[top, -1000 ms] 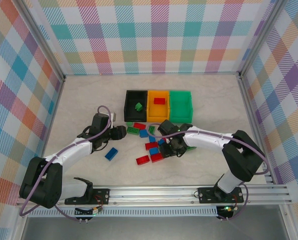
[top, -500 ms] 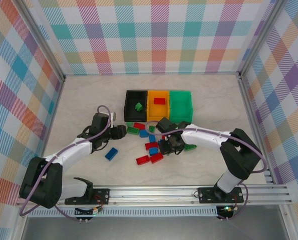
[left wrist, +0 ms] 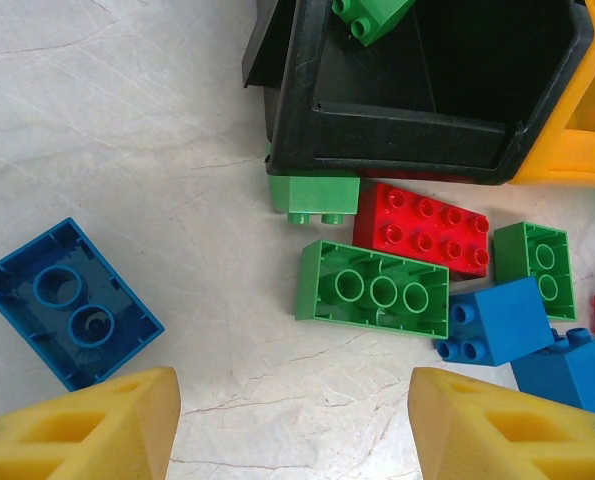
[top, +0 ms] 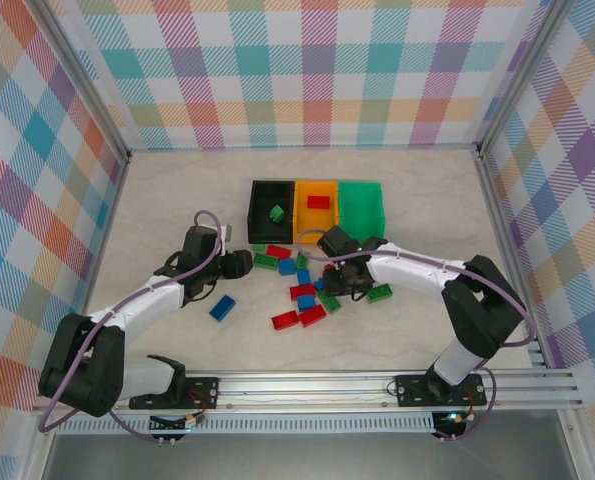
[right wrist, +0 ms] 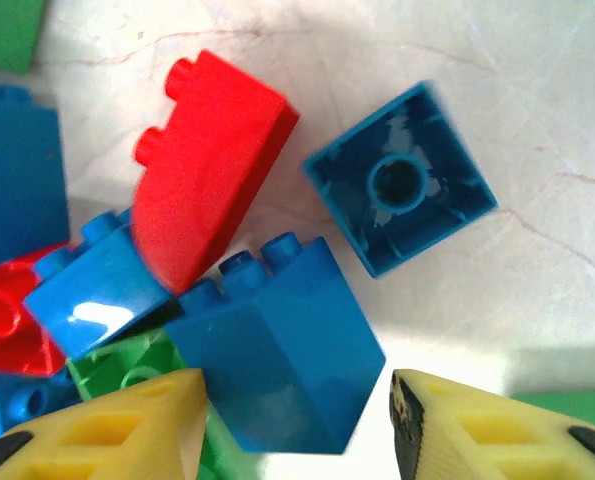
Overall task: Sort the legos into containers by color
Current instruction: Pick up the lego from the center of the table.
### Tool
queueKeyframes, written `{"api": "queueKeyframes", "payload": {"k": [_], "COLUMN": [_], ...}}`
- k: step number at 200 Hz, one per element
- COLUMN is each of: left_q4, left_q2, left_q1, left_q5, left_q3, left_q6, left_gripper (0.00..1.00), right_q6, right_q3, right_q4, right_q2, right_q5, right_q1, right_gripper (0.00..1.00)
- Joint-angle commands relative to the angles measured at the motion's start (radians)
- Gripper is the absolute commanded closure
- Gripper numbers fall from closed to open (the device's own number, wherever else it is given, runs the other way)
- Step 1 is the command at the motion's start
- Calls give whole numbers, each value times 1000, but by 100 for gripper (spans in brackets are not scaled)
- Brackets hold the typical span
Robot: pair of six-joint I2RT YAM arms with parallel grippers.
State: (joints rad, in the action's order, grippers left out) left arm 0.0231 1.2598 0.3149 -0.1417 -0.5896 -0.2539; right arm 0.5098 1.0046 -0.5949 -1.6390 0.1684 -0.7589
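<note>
The containers stand in a row at the back: black (top: 258, 208), orange (top: 315, 224), green (top: 361, 222). The black one (left wrist: 397, 135) holds a green lego (left wrist: 369, 14), the orange one a red lego (top: 319, 202). Loose legos (top: 299, 290) lie scattered in front of them. My right gripper (top: 338, 281) (right wrist: 294, 385) is over this pile, part open above a tilted blue brick (right wrist: 277, 350) that lies by a red brick (right wrist: 202, 160) and other blue ones. My left gripper (top: 239, 263) (left wrist: 292, 400) stands open over bare table, just short of an upturned green brick (left wrist: 374, 290).
A lone blue brick (top: 222, 307) (left wrist: 67, 300) lies left of the pile. Two red bricks (top: 298, 317) and a green one (top: 379, 293) lie at the pile's near edge. Plaid walls close in the table on three sides.
My right gripper has moved away from the near edge of the pile toward the containers. The left arm has stayed still.
</note>
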Motion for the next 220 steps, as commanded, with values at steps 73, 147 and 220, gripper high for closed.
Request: {"api": "queueKeyframes", "payload": {"k": [73, 147, 220], "left_q4": [-14, -12, -14], "left_q2": [14, 21, 25], "left_q1": [-13, -13, -13], "left_q5": [-29, -29, -32], "left_q3": [-1, -3, -6], "left_q6": [-10, -10, -11], "left_gripper": [38, 38, 38], "right_q6": [-13, -26, -99], "right_q3": [25, 52, 96], "right_q4": [59, 70, 52], "right_q2": [-100, -112, 45], "right_q5": [-64, -79, -50], "right_q1": [47, 47, 128], "right_gripper": [45, 59, 66]}}
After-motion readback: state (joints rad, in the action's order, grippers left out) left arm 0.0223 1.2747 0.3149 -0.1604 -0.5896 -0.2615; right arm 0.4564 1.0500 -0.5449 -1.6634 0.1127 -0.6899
